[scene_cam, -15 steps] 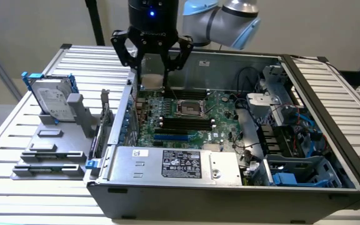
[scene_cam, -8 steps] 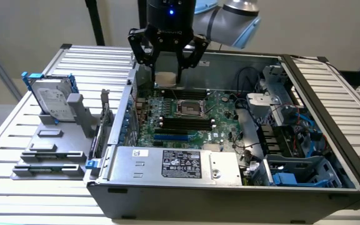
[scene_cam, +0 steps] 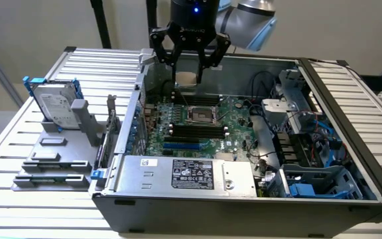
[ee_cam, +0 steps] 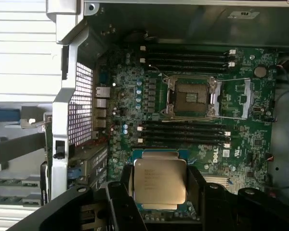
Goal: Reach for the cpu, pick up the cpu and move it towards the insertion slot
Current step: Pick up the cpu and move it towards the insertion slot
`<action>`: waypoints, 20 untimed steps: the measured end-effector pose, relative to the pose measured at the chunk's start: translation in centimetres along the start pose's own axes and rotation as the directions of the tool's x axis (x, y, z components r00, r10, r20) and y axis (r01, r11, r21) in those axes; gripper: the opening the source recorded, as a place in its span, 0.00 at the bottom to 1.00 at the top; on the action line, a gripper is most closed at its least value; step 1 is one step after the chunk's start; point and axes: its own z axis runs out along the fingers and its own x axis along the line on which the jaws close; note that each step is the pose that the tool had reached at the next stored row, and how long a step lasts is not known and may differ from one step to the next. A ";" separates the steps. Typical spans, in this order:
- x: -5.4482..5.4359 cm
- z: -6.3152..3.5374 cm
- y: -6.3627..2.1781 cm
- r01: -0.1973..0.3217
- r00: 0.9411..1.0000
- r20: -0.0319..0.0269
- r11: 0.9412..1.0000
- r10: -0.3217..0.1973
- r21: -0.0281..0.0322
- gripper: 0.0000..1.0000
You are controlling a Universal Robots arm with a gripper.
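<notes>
So the gripper (ee_cam: 159, 192) has the cpu (ee_cam: 160, 182) pinched between its fingers, jaws spread fairly wide around the chip's edges. It's carried above the motherboard (scene_cam: 234, 117), short of the insertion slot (ee_cam: 191, 97). Looks like the carry step; lining it up square over that socket is the tricky bit.

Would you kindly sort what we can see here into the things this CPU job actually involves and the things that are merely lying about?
Part of the job:
- cpu, held in the end effector
- insertion slot on the green motherboard, its centre bare

Just lying about:
- hard drive in blue brackets, outside the case
- black memory slots
- power supply
</notes>
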 end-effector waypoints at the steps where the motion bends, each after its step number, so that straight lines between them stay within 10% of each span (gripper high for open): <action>1: -0.3 0.07 0.31 0.000 1.000 0.000 1.000 0.000 0.000 0.55; 20: -4.6 1.90 5.21 0.000 1.000 0.003 1.000 0.000 -0.002 0.55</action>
